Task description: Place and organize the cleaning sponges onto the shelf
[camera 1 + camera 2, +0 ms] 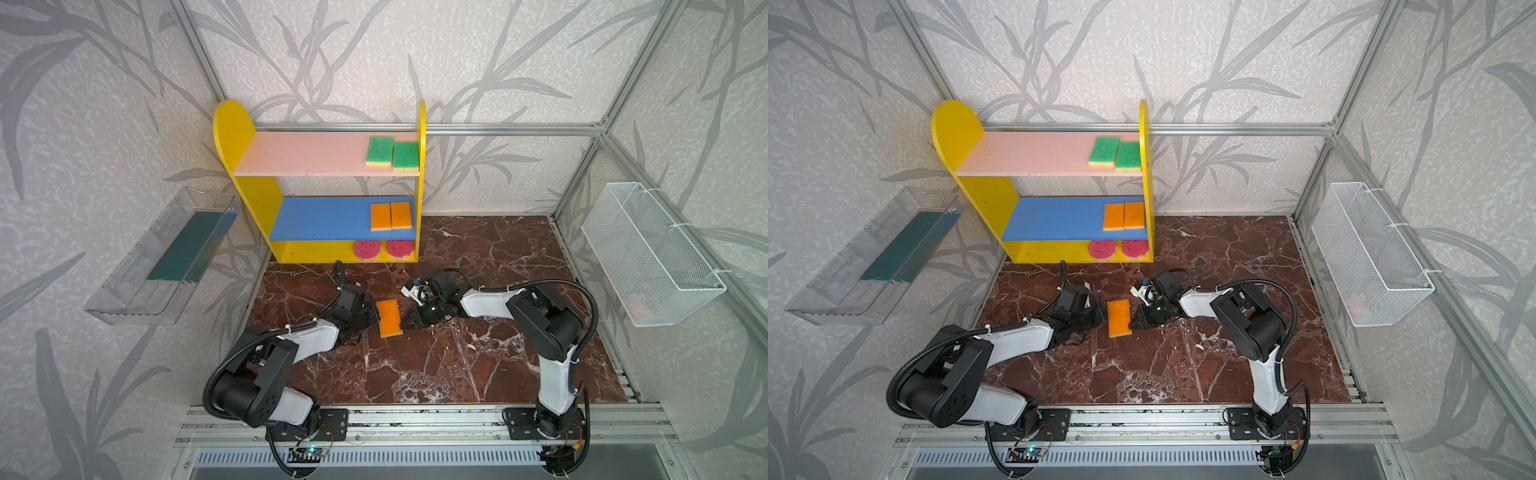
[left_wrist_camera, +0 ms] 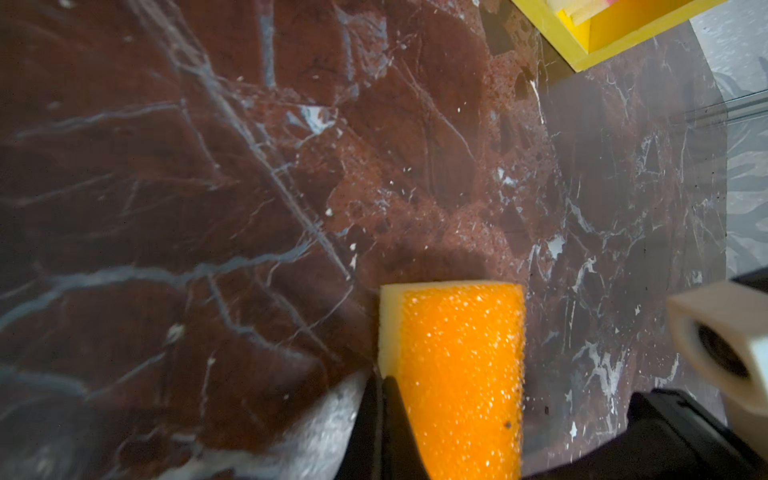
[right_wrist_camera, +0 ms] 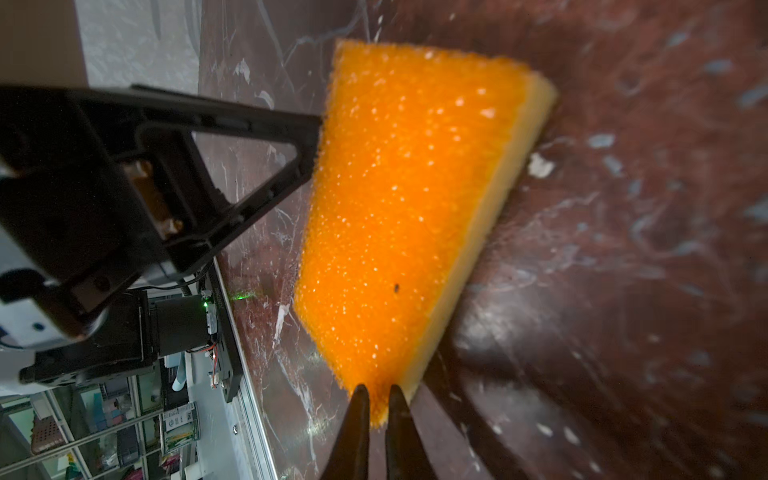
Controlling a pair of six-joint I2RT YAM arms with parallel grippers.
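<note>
An orange-faced yellow sponge [image 1: 390,318] [image 1: 1119,318] hangs tilted just above the marble floor, between the two arms. My left gripper [image 1: 377,318] [image 2: 384,382] is shut on its long left edge, jaws pressed almost together. My right gripper [image 1: 405,325] [image 3: 378,390] pinches the near right corner of the sponge [image 3: 399,216]. The yellow shelf [image 1: 232,124] [image 1: 951,124] stands at the back. Two green sponges [image 1: 379,151] lie on its pink board, two orange sponges [image 1: 380,216] on the blue board, and two round pink sponges [image 1: 367,250] on the base, all at the right end.
A clear plastic tray [image 1: 166,253] hangs on the left wall and a white wire basket [image 1: 652,253] on the right wall. The brown marble floor [image 1: 478,353] spreads in front of the shelf. An aluminium rail [image 1: 415,424] with both arm bases runs along the front.
</note>
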